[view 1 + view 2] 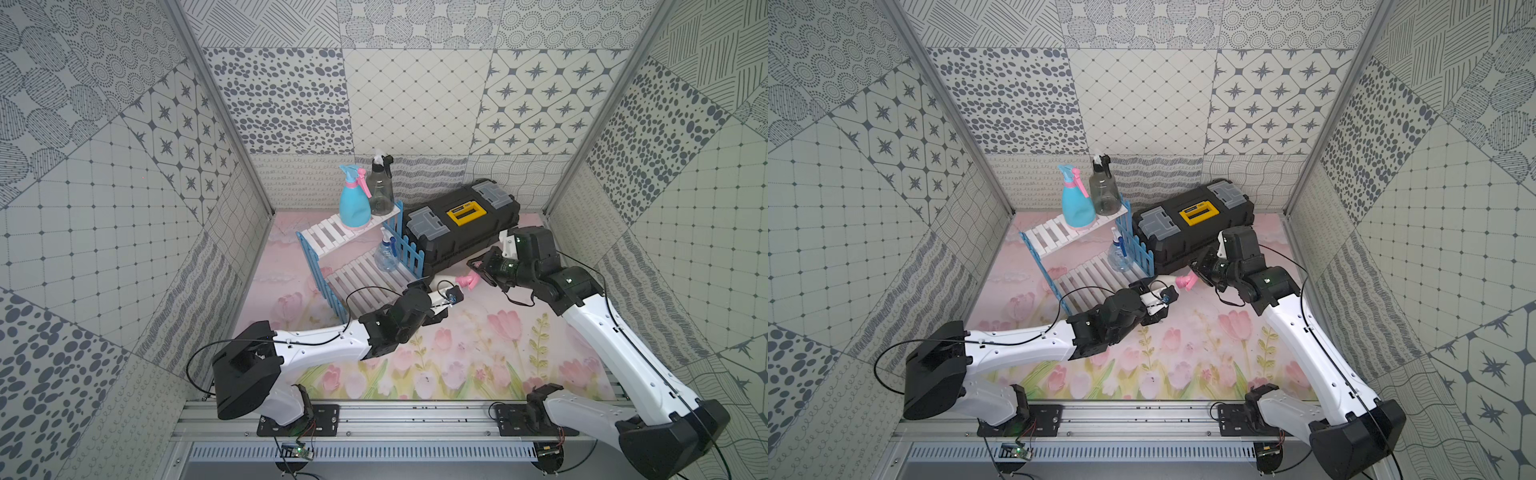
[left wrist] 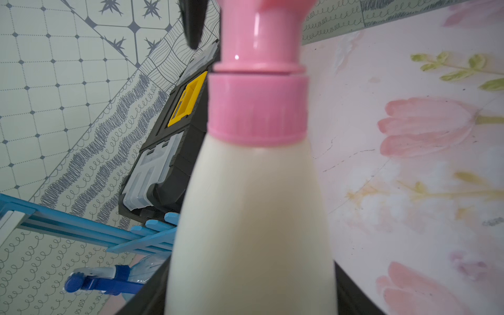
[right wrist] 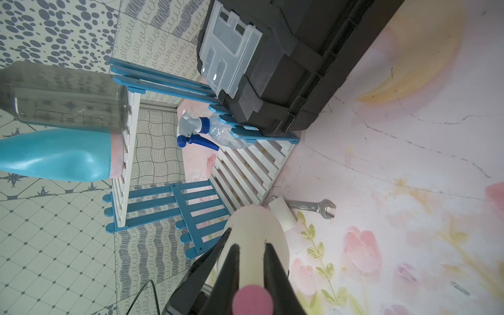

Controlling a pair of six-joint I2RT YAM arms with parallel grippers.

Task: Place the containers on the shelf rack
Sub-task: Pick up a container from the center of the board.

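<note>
**Cream bottle between my two arms**

Both arms reach in well above the desk and meet near the rack (image 1: 328, 235). My right end effector (image 3: 251, 245) pinches the pink top of the cream bottle (image 2: 251, 204), which lies level. My left end effector (image 1: 435, 291) brackets its body, but I cannot tell if it is pressing. Patterned walls ring the floral desk (image 1: 478, 345).

Upper shelf – blue bottle (image 1: 353, 205) and grey bottle (image 1: 381, 189), side by side. Lower shelf – clear bottle (image 1: 386, 255), by the fence panel beside the toolbox (image 1: 461, 232).

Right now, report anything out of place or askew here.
The cream bottle is held sideways off the rack, gripped near its pink top by the right gripper. A wrench and a small white fitting lie loose on the mat by the rack's lower shelf; neither is a container.
</note>
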